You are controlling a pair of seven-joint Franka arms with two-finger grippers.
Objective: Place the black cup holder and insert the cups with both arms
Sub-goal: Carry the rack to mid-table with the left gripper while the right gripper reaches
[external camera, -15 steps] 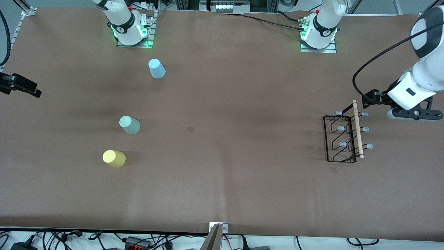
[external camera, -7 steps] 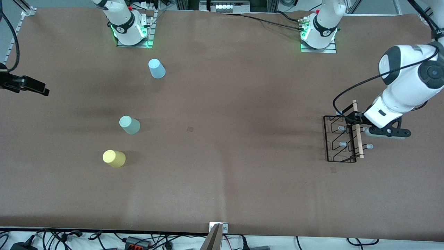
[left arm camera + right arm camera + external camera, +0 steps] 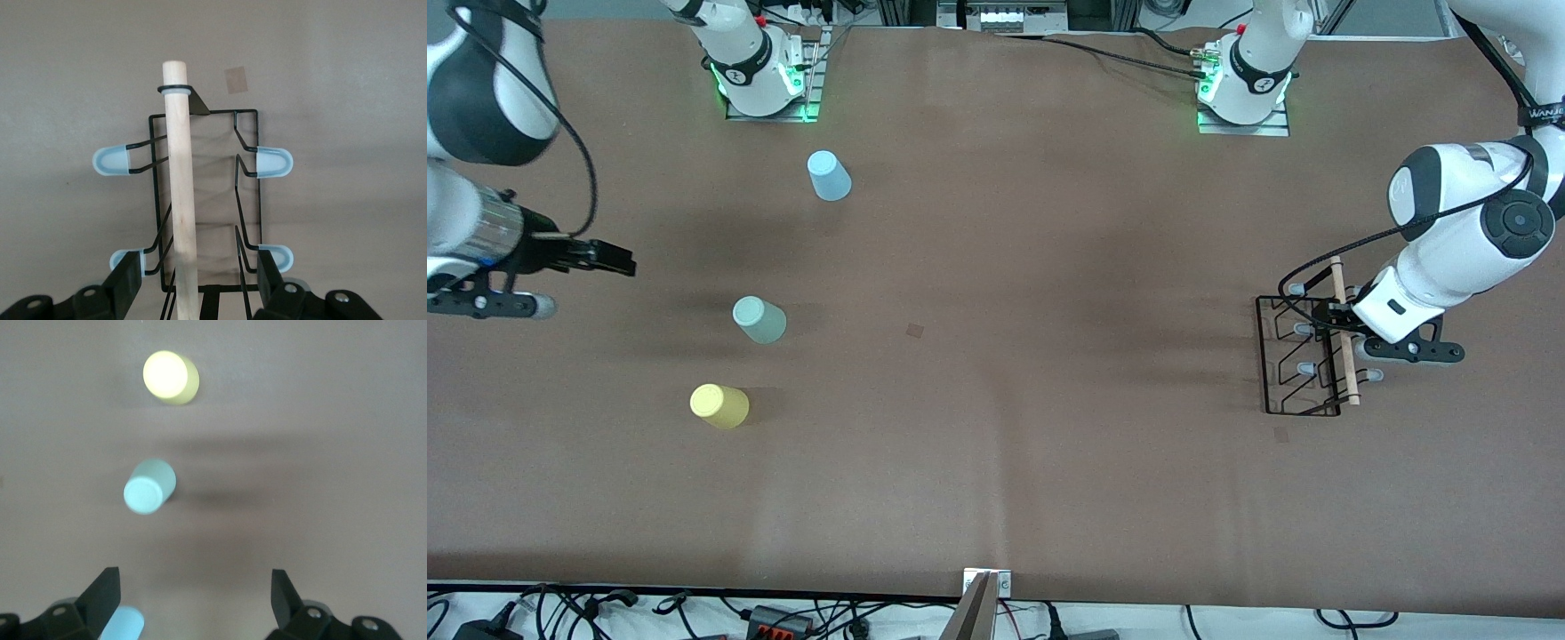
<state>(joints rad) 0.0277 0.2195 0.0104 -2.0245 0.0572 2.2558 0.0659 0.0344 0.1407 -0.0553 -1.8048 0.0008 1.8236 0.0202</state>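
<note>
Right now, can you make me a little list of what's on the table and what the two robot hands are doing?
cup holder: black cup holder, at the left arm's end
left gripper: left gripper, fingers open, either side of the wooden handle
right gripper: right gripper, open, above the cups
cups: light blue cup, mint cup, yellow cup, all upside down

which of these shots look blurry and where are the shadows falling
Front view: sharp and evenly lit; soft shadows spread on the table beside the mint cup and yellow cup. Right wrist view: soft overall, the cups' edges fuzzy, the light blue cup most; dark smeared shadows on the table. Left wrist view: crisp on the black cup holder, faint shadow beneath it.
</note>
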